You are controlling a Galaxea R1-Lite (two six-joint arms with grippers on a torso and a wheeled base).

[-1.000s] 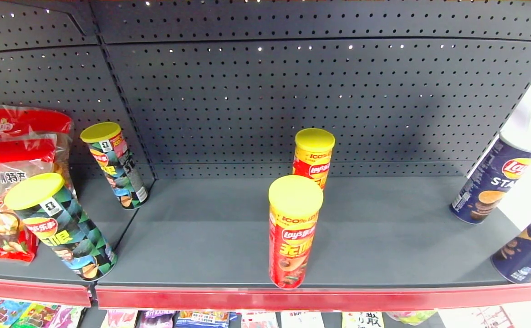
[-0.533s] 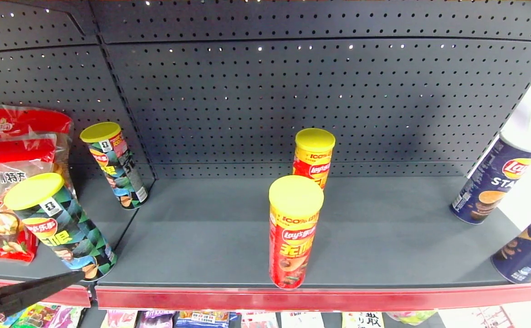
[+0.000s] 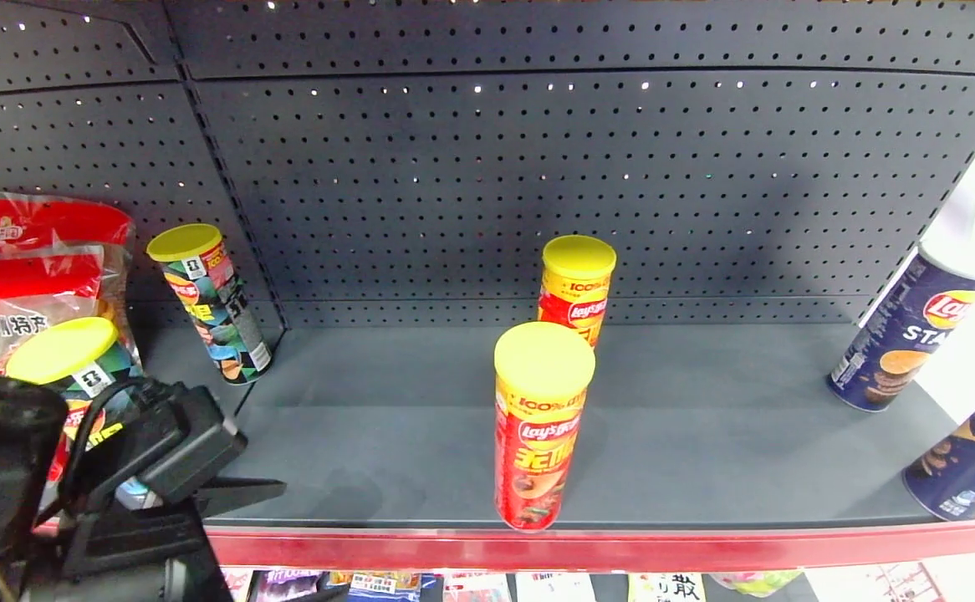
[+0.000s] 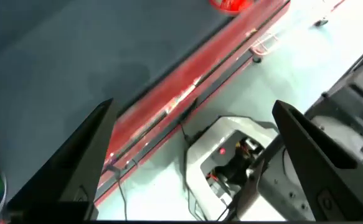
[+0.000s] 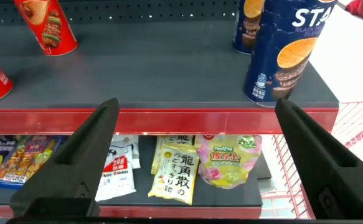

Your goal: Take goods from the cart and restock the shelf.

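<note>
Two red chip cans with yellow lids stand mid-shelf, one at the front (image 3: 542, 426) and one behind it (image 3: 575, 288). My left gripper (image 3: 262, 493) is at the shelf's front left, just above the red shelf edge (image 3: 579, 548). In the left wrist view this gripper (image 4: 192, 106) is open with nothing between its fingers, over the red edge (image 4: 187, 93). My right gripper (image 5: 197, 102) is open and holds nothing, facing the shelf front near two blue chip cans (image 5: 287, 50).
Two dark patterned cans stand on the left, one at the back (image 3: 211, 303) and one at the front (image 3: 78, 368) partly hidden by my left arm. Snack bags (image 3: 28, 276) lie at the far left and blue cans (image 3: 906, 334) at the right. Packets (image 5: 175, 168) fill the lower shelf.
My left arm has moved further into the head view from the bottom left and now covers part of the front patterned can. The cans have not moved.
</note>
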